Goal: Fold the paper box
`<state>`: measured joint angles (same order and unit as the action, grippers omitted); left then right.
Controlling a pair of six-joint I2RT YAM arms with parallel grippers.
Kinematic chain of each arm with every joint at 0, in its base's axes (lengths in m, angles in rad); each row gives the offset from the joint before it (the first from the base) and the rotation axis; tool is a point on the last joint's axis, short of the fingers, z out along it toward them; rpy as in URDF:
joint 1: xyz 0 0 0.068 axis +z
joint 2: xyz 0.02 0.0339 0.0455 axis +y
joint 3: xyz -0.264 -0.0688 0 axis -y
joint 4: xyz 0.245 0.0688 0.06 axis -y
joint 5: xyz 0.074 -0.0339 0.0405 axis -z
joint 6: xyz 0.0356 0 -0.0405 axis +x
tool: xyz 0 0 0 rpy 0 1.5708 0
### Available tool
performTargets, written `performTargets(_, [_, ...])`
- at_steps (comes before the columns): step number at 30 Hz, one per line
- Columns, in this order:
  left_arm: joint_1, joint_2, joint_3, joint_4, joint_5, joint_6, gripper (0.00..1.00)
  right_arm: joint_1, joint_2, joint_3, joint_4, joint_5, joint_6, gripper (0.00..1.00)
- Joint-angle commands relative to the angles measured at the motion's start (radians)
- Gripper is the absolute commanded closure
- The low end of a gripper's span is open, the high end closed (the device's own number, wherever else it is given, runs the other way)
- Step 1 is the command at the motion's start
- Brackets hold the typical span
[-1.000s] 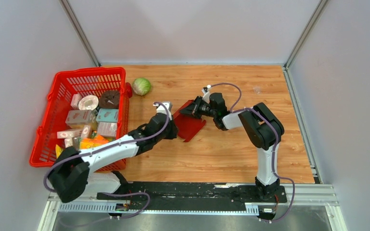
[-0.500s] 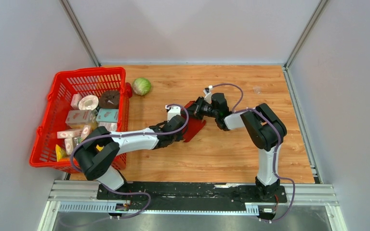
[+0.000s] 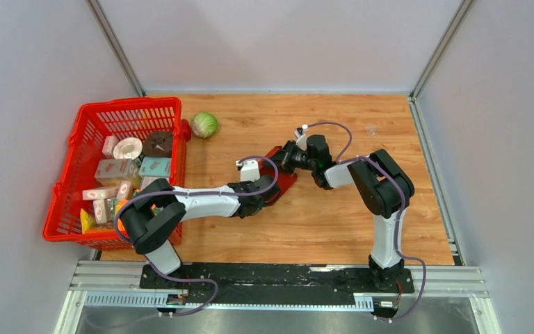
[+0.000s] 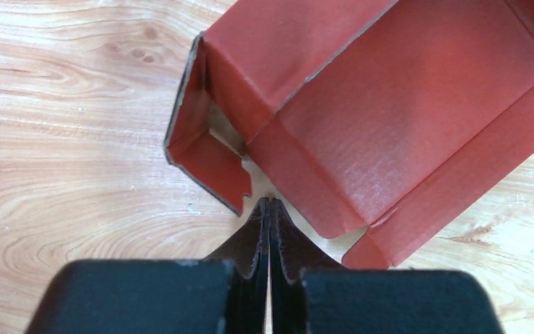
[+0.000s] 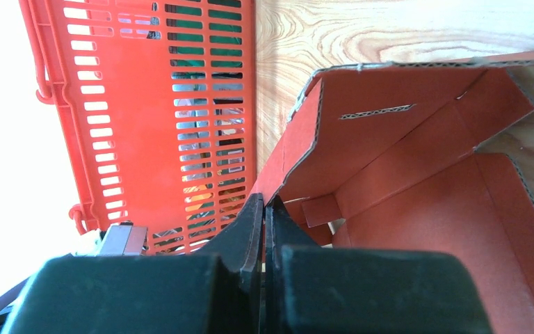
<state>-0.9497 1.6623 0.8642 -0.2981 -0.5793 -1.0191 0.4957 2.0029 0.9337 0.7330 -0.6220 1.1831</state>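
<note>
One paper box (image 3: 285, 177), half-erected, lies right of the basket (image 3: 131, 102); right end effector (image 5: 264, 202) pinches its raised wall (image 5: 361, 132), probably anchoring it. Pressed together, left end effector (image 4: 270, 202) fronts a corner flap (image 4: 208, 163), likely to push.

paper box (image 4: 389, 125): plain dark red, fine ribbed texture. counter (image 3: 334, 216) under the paper box: light wood-grain pattern. basket (image 3: 69, 167) left of the paper box: bright red, slotted mesh. cabbage (image 3: 204, 124): pale green. left tool (image 4: 270, 209), right tool (image 5: 264, 205): black.
</note>
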Motion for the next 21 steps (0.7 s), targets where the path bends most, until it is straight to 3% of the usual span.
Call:
performTargets(1, [-0.006,-0.056,-0.037,0.0,-0.005,0.012,1.0,-0.005,0.007,-0.024,-0.017,-0.002,-0.013,1.0])
performTargets(4, [-0.008,-0.123,-0.027,-0.004,-0.007,0.098,0.93,-0.005,0.002,-0.044,0.006,0.005,0.01,1.0])
performTargets(7, [-0.011,-0.253,-0.069,0.045,0.013,0.224,0.77,-0.003,0.004,-0.053,0.031,0.005,0.047,1.0])
performTargets(9, [-0.008,-0.323,-0.086,0.045,0.033,0.314,0.6,0.0,0.004,-0.062,0.046,0.01,0.068,1.0])
performTargets(11, [0.04,-0.397,-0.085,0.011,0.083,0.359,0.49,0.004,-0.003,-0.064,0.042,0.016,0.072,1.0])
performTargets(14, [0.141,-0.42,-0.071,-0.056,0.226,0.408,0.49,0.006,-0.003,-0.061,0.04,0.011,0.073,1.0])
performTargets(21, [0.175,-0.343,0.002,-0.174,0.274,0.516,0.59,0.006,-0.001,-0.056,0.042,0.007,0.069,1.0])
